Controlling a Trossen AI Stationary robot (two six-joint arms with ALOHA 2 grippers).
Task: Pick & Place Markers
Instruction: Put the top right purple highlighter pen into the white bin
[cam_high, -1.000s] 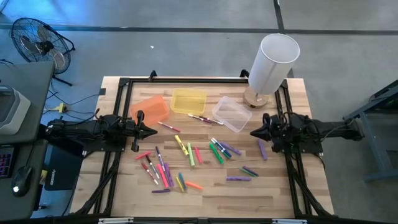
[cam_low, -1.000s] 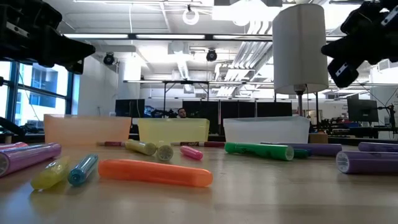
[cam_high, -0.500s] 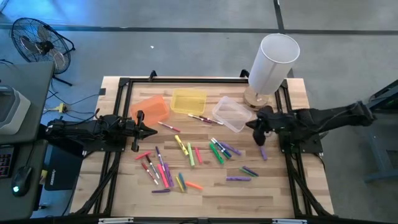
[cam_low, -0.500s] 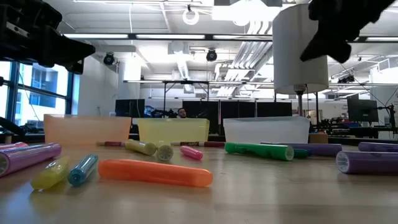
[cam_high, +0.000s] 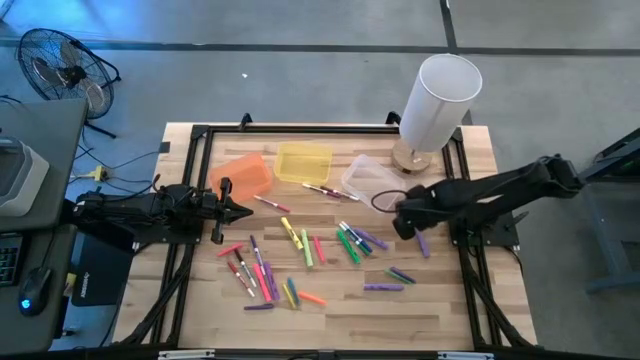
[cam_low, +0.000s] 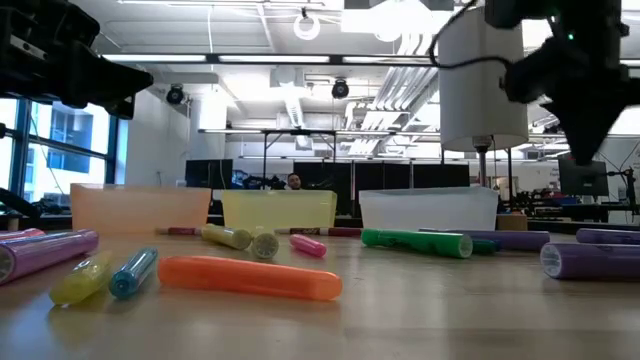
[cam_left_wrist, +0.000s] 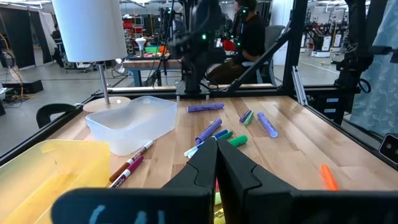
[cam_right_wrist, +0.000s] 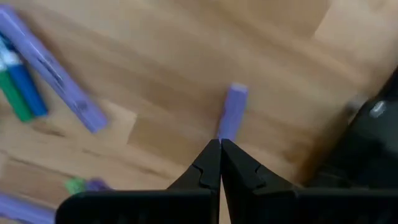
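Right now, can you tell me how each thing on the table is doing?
Right gripper: shut, empty, above a purple marker.
Left gripper: shut, empty, waiting at the table's left side.
Markers: scattered flat on the table.
Clear bin: empty.
Yellow bin: empty.
Lamp: upright.

The right tool (cam_high: 400, 226) has reached out over the purple marker (cam_high: 422, 241).
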